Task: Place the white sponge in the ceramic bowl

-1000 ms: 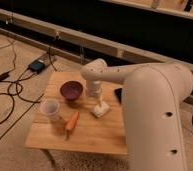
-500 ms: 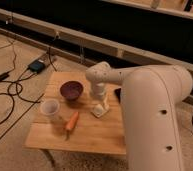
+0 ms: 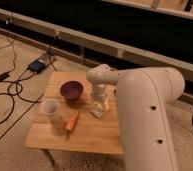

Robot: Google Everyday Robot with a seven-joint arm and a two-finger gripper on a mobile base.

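Note:
The white sponge (image 3: 99, 111) lies on the wooden table (image 3: 92, 137), right of the middle. My gripper (image 3: 99, 104) points straight down onto it from the big white arm (image 3: 145, 110). Its fingers stand open on either side of the sponge and hide most of it. The sponge still rests on the tabletop. To the left of the gripper, a short gap away, sits the dark maroon ceramic bowl (image 3: 71, 90), with nothing visible inside it.
A translucent white cup (image 3: 50, 107) stands left of the bowl's front. An orange carrot (image 3: 71, 123) lies in front of it. Cables and a small box (image 3: 36, 65) cover the floor to the left. A dark wall with rails runs behind.
The arm's wrist has shifted slightly to the right and settled over the sponge. The bowl, cup and carrot have not moved.

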